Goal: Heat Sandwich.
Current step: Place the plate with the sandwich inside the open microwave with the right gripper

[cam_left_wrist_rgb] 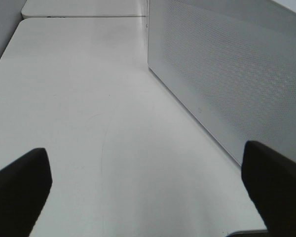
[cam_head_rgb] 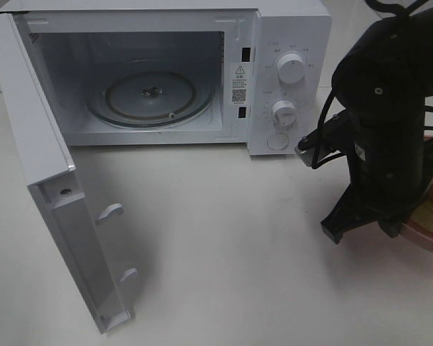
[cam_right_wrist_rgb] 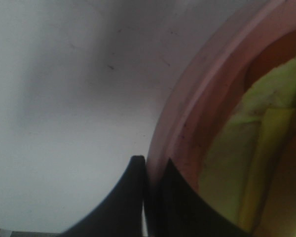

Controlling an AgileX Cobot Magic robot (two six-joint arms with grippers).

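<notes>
- The right gripper (cam_right_wrist_rgb: 147, 160) is pressed together on the rim of the pink plate (cam_right_wrist_rgb: 187, 113), with one finger outside the lip and the other just inside it. It pinches the plate, not the food.
- Taking the rim looks deliberate. The plate serves as a carrier, so the soft bread need not be squeezed.
- The sandwich (cam_right_wrist_rgb: 256, 148) lies on that plate, just inward of the pinched edge. Its pale yellow-green filling shows close beside the inner finger, though whether they touch cannot be told.
- In the high view the plate sits at the far right of the bench (cam_head_rgb: 224, 238), largely hidden under the right arm. Only a sliver of bread and pink rim shows.
- The microwave (cam_head_rgb: 289, 29) stands well apart from the plate, across the bench to the left.
- Its door (cam_head_rgb: 50, 187) is swung fully open and the glass turntable (cam_head_rgb: 151, 97) is bare, so the cavity seems ready to receive the plate.
- The left gripper (cam_left_wrist_rgb: 147, 185) is spread wide and holds nothing. It hovers low over the bench beside the microwave's side wall, probably parked clear of the loading path.
</notes>
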